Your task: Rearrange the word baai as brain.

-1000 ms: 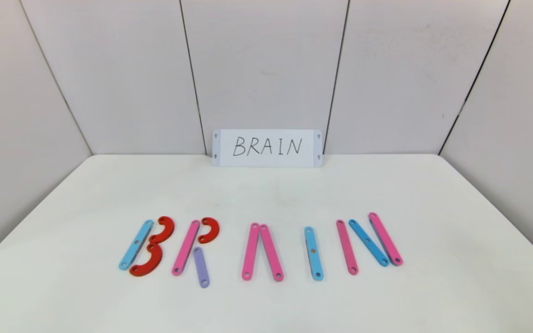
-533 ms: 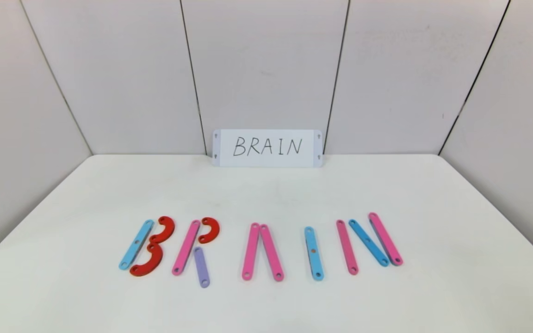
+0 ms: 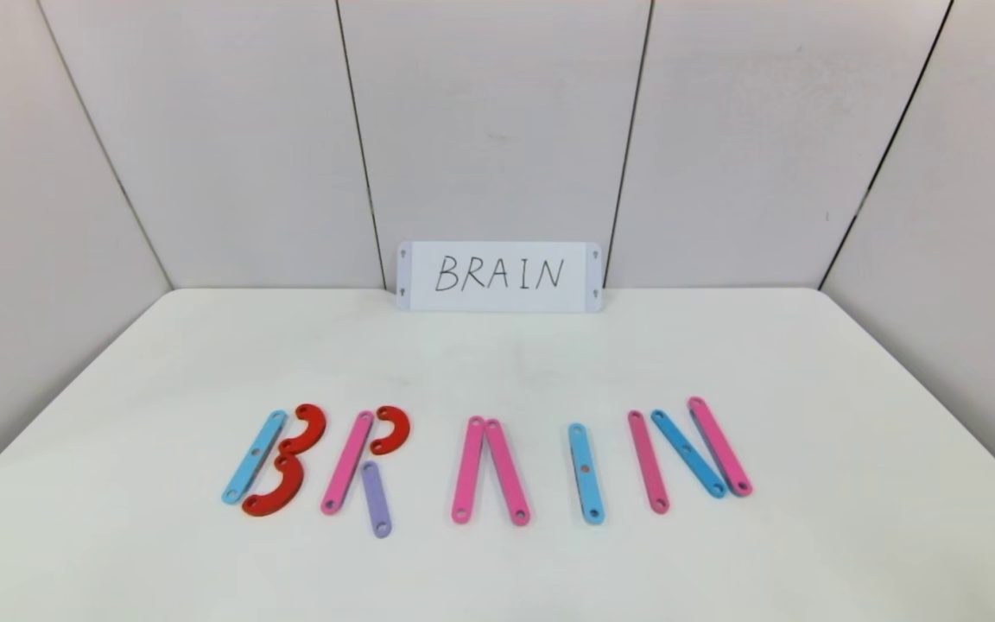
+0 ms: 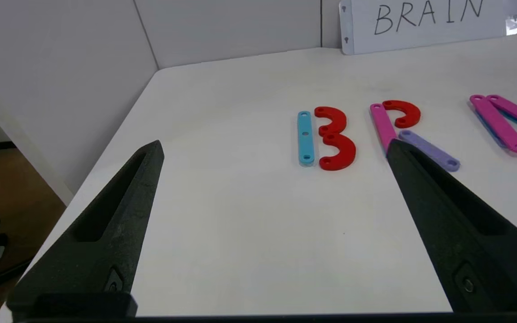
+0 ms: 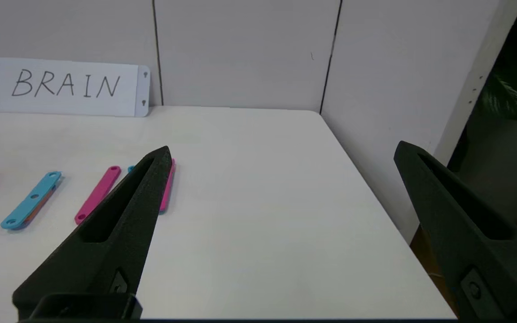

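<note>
Head view — white table (image 3: 497,371) | grey panel walls (image 3: 489,130) | left hand (image 4: 274,148), right hand (image 5: 281,152) — both out of view, spread wide, empty

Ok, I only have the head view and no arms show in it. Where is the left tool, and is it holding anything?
Observer: The left tool is open and empty. It hangs over the near left part of the table, facing the B and R.
Operator: And the right one?
Observer: The right tool is open and empty too, over the near right part, with the N ahead of it toward the middle.
Operator: Anything hidden under the letters?
Observer: In the left wrist view, a blue edge seems to show under the pink strips of the A.
</note>
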### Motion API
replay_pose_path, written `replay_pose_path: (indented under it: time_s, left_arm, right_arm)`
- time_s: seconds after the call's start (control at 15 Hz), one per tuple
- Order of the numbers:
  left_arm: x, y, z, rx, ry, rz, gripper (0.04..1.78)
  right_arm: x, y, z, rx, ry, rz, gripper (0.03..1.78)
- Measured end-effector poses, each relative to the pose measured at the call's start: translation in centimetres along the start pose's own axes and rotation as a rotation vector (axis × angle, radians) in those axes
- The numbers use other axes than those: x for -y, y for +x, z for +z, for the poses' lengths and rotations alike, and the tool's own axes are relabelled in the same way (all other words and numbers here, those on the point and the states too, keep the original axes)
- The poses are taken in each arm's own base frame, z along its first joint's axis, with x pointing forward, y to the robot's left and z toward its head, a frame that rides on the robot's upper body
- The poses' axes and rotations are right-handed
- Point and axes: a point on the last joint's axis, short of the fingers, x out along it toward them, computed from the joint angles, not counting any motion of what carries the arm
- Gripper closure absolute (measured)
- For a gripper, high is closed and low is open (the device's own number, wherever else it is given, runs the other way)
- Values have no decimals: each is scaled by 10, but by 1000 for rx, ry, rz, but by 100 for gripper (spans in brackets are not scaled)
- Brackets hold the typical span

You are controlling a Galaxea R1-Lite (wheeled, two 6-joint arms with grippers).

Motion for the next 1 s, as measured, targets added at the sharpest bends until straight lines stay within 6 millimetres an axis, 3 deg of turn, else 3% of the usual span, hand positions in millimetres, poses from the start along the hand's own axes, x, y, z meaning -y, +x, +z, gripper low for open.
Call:
replay_pose_path:
  time_s: [0.4,1.0]
  left_arm:
    - [4,7,-25,-46,5,-29,8]
    - [5,7,-32,-107,-19,-51,8]
  right_arm:
    - [-4,-1,-32,-213,4,107,8]
    - [-4,0,-32,-201,31,99,8]
